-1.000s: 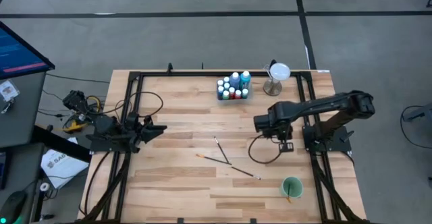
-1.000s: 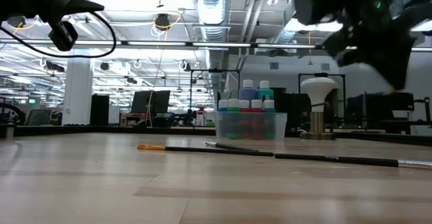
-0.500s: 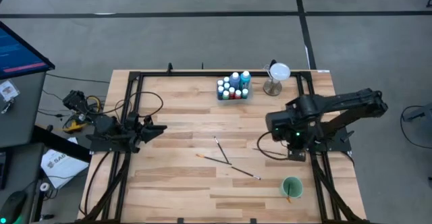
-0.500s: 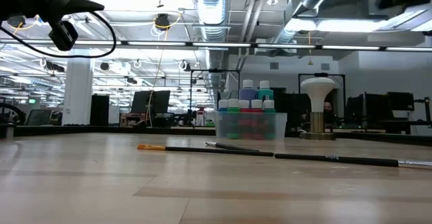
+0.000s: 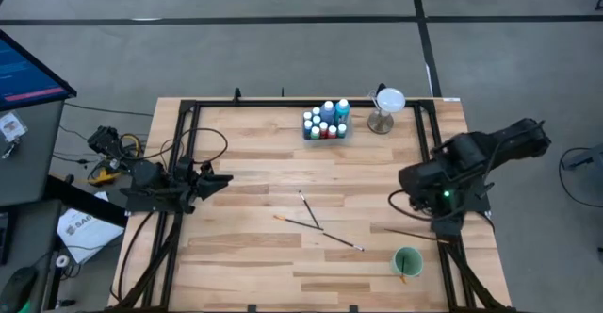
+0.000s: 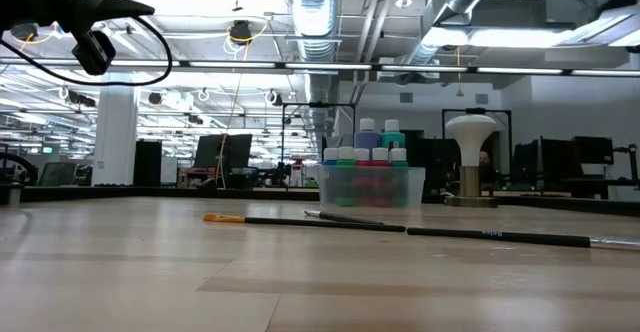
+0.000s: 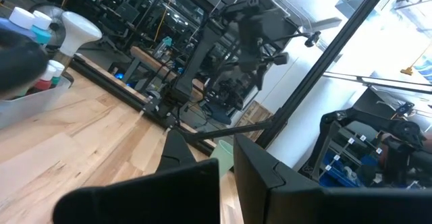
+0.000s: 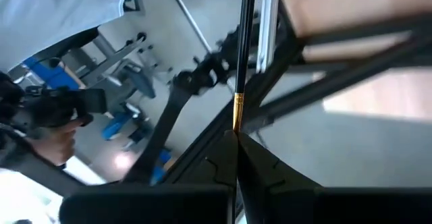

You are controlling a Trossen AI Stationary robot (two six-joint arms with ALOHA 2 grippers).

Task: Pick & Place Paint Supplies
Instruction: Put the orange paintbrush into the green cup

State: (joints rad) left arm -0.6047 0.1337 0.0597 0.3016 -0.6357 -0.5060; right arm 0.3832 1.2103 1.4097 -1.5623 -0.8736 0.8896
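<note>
The right claw [image 8: 237, 140] is clamped on a thin paintbrush [image 5: 415, 234] that points along the table's [image 5: 254, 153] width near its right edge, above the green cup [image 5: 407, 261]. Three more brushes [image 5: 311, 214] lie crossed at mid-table with open wood around them. The paint bottles [image 5: 326, 120] stand at the far edge. The left claw [image 5: 219, 178] rests closed and empty at the left.

Bare table [image 5: 245, 256] lies open, except paintbrushes [image 5: 316, 223] mid-table (bottles [image 5: 325, 122] stand at the far edge).
</note>
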